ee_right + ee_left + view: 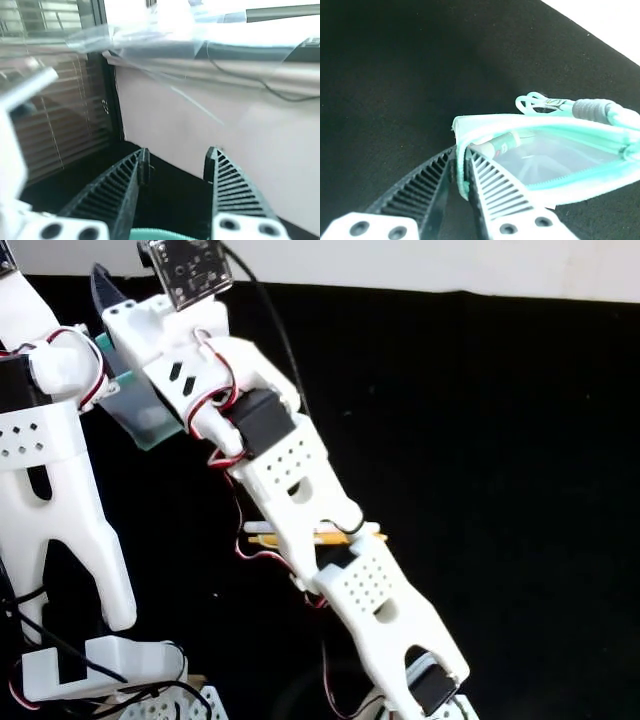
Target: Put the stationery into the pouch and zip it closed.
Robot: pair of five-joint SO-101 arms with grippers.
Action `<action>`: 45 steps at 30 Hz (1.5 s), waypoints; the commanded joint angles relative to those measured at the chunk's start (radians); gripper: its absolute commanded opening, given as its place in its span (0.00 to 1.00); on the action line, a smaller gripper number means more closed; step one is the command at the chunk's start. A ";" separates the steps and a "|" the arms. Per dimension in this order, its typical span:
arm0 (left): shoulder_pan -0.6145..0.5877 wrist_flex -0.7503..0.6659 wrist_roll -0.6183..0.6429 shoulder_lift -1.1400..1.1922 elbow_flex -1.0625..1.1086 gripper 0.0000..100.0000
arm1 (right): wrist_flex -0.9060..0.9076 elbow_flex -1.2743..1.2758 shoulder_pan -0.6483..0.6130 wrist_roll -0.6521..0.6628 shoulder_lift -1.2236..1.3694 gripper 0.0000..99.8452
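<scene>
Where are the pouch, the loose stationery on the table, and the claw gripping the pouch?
Pouch (560,155): left wrist view, its clear side.
Stationery (338,536): high view, its yellow shaft.
Left gripper (461,154): left wrist view, between the fingertips pinching the pouch's rim.

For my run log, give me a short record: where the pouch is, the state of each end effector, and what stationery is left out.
Pouch: teal and clear, edge pinched by left end effector
Left end effector: shut on pouch
Right end effector: open, close to pouch, holding nothing
Inside pouch: one pen
Left out: stationery lying on table, partly under an arm
Zip: cannot tell
</scene>
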 commanded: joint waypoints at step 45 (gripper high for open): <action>0.004 0.003 -0.003 0.001 0.024 0.01 | 0.854 0.644 0.162 0.764 -0.251 0.20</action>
